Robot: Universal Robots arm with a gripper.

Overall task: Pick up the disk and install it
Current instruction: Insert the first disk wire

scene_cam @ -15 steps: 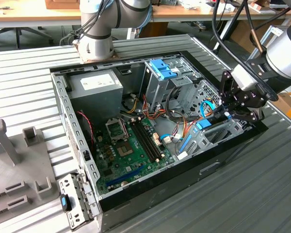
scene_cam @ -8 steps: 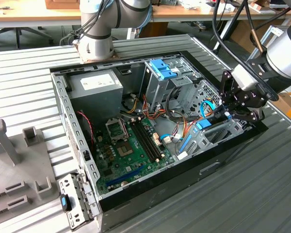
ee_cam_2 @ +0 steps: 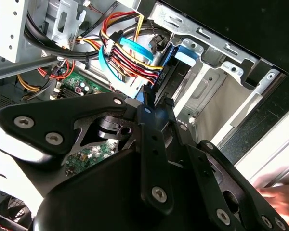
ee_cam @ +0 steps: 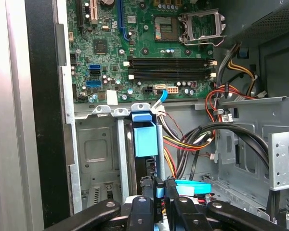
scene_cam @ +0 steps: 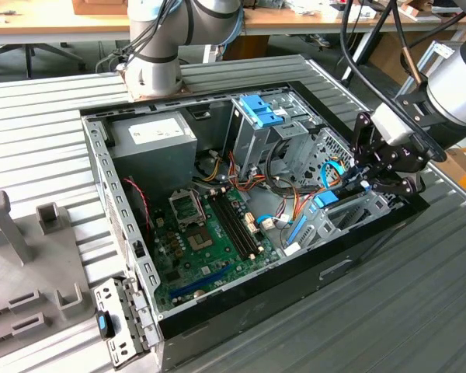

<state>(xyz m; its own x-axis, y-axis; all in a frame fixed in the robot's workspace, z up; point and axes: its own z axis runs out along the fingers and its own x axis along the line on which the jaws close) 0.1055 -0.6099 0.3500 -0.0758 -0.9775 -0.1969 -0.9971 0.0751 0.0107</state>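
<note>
Inside an open computer case [scene_cam: 132,256] lying flat on a ribbed metal table [scene_cam: 46,132], the gripper [scene_cam: 380,175] is reaching down at about 3 o'clock in the exterior view, over the drive bay [scene_cam: 357,214] by the case's near wall. Its fingers [ee_cam: 154,202] are pinching closed on the disk [ee_cam: 145,139], a dark drive standing on edge in blue rails, so that the thin body can slide straight down between the bay's metal guides. In the first wrist view the disk is sitting partly inside that slot, its blue end tab pointing toward the motherboard [ee_cam: 149,48] at 12 o'clock. Coloured cables [ee_cam_2: 130,53] are bunching just beside the slot, likely pushed aside to keep the path free. A tall grey cage [scene_cam: 260,128] with a blue latch is standing near the middle, apart from the work
</note>
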